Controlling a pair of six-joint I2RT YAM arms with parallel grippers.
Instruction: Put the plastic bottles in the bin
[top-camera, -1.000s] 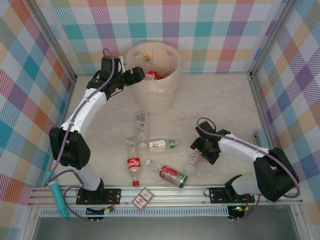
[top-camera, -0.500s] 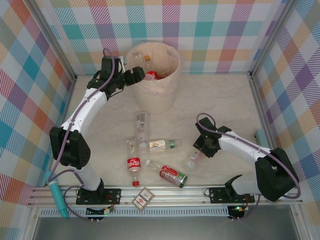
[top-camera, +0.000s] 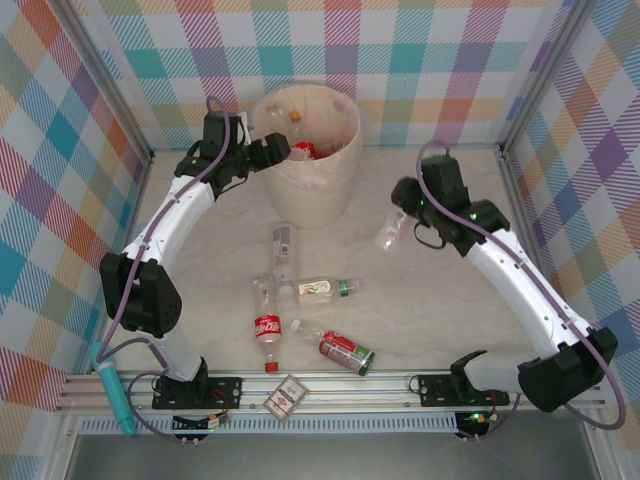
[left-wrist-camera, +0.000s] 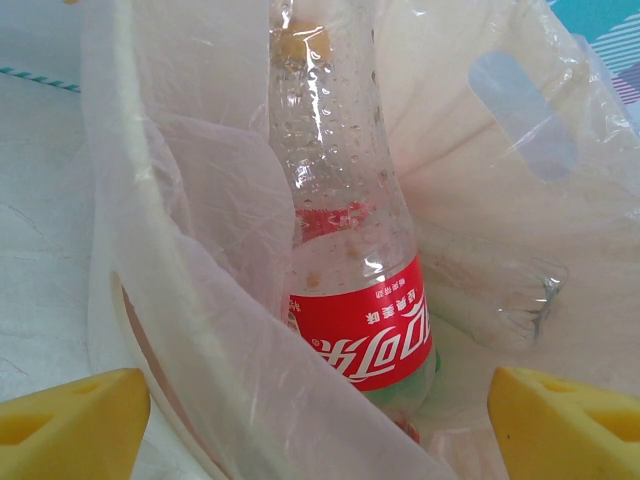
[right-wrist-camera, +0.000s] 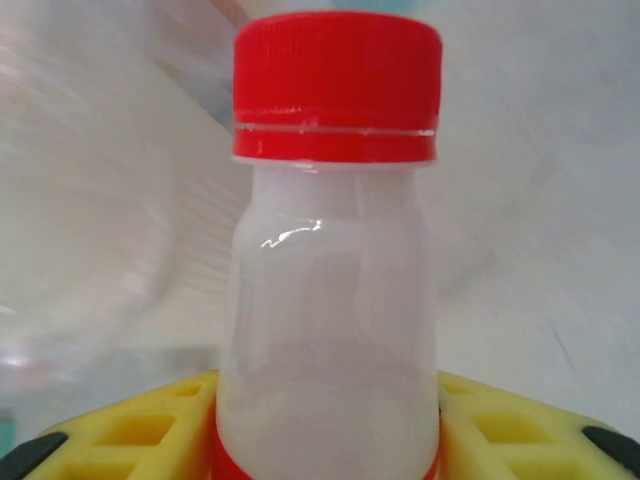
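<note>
The beige bin (top-camera: 318, 196) with its plastic liner (left-wrist-camera: 200, 330) stands at the back. Inside it lies a red-labelled bottle (left-wrist-camera: 360, 320), also visible from above (top-camera: 304, 150). My left gripper (top-camera: 277, 150) hangs open at the bin's left rim, its yellow fingertips (left-wrist-camera: 70, 420) wide apart with nothing between them. My right gripper (top-camera: 402, 220) is shut on a small clear bottle (top-camera: 387, 235) with a red cap (right-wrist-camera: 337, 85), held in the air to the right of the bin; the yellow pads (right-wrist-camera: 150, 430) press on both of its sides. Several bottles lie on the table: (top-camera: 284, 248), (top-camera: 320, 290), (top-camera: 267, 325).
Another bottle (top-camera: 345, 352) with a red and green label lies near the front. A small printed box (top-camera: 285, 397) sits on the front rail and a teal tube (top-camera: 114, 392) at the front left. Checkered walls close in three sides.
My right gripper shut on the small bottle at the front right, lifted it off the table and carried it back toward the bin. The left arm has not moved.
</note>
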